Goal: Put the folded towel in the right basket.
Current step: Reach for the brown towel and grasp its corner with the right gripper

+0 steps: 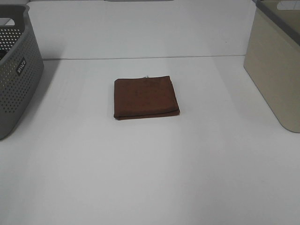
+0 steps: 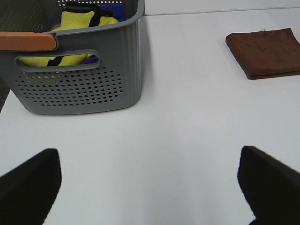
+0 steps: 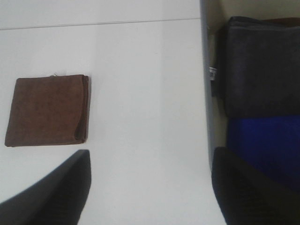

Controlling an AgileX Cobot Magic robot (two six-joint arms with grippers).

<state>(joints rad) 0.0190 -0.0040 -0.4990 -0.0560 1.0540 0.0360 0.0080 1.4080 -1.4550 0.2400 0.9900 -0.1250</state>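
Note:
A brown folded towel (image 1: 146, 97) lies flat in the middle of the white table; it also shows in the left wrist view (image 2: 265, 52) and the right wrist view (image 3: 48, 110). The beige right basket (image 1: 277, 65) stands at the right edge; the right wrist view looks into it over its rim (image 3: 205, 89). Neither arm shows in the exterior view. My left gripper (image 2: 150, 187) is open and empty over bare table near the grey basket. My right gripper (image 3: 150, 187) is open and empty, straddling the beige basket's rim, apart from the towel.
A grey perforated basket (image 1: 16, 70) stands at the left edge, holding yellow and blue cloth (image 2: 77, 23). The right basket holds a dark grey folded towel (image 3: 258, 65) and a blue one (image 3: 265, 145). A seam (image 1: 140, 57) crosses the table behind the towel.

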